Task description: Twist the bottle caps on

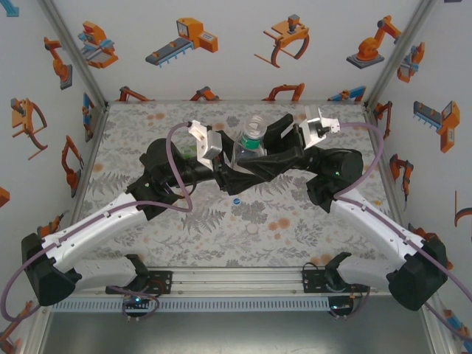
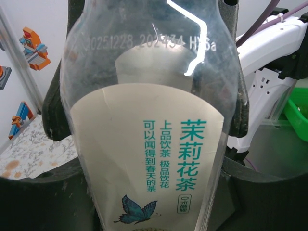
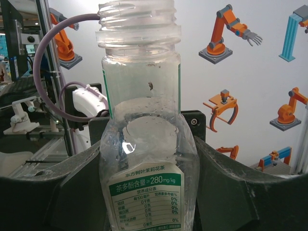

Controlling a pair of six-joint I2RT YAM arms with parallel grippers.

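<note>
In the overhead view both arms meet past the middle of the bench (image 1: 147,147), and 1 bottle (image 1: 252,140) stands upright between them, its mouth facing up. The left hand (image 2: 144,110) comes at it from 9 o'clock and the right hand (image 3: 149,163) from 3 o'clock. In the left wrist view dark fingers (image 2: 53,110) sit against both sides of the labelled body, so that hand looks clenched on the bottle. In the right wrist view the fingers (image 3: 226,183) press the clear wall below the shoulder, so that hand is grasping the same bottle. The threaded neck (image 3: 137,19) is bare. A blue cap (image 1: 236,200) lies loose on the bench at 6 o'clock from the bottle, well apart from either hand. The bottle's base is held well above the bench. The risks come from 2 grips on 1 thin, empty shell. If the arms pull or twist against each other, the wall could buckle or the bottle could spring out. If 1 hand lets go before the other is firmly set, the bottle may tilt, and the neck would then sit at a slant for threading. The cap is tiny, and the arm links hang well above it, but a low sweep could flick it away. A pinch off its centre could also start it cross-threaded.
</note>
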